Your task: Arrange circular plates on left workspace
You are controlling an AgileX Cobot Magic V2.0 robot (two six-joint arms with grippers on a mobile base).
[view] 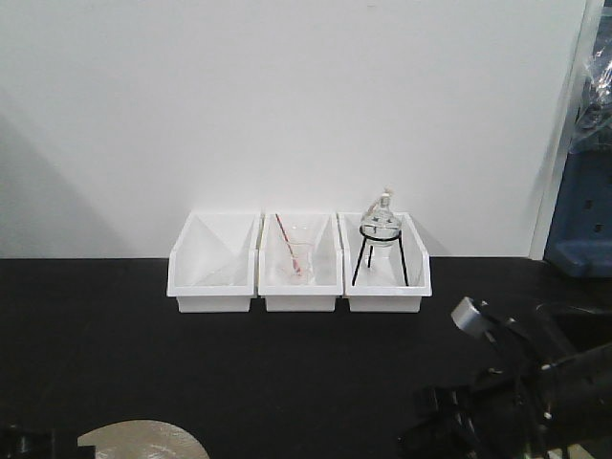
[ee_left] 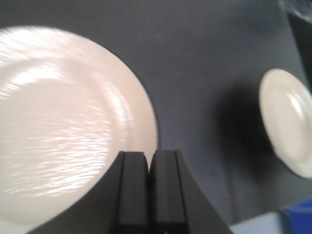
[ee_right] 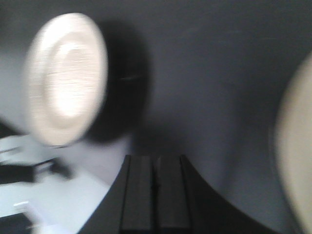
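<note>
**Beige plates, two of them, flat on the black tabletop**

Two circular plates lie on the matte black tabletop. Both are face up, with a glossy tan top and a wide rim. Being round, neither has a long axis or a heading.

The near plate sits just ahead and left of the left gripper, its rim close beside the fingertips. The far plate lies well off to that gripper's right, apart from the first. The left gripper is clenched, its two dark fingers pressed together with nothing between them.

The right gripper is likewise clenched on nothing. Its view is blurred, showing one plate ahead to its left and one at its right.

Three white bins stand in a row against the wall.
</note>
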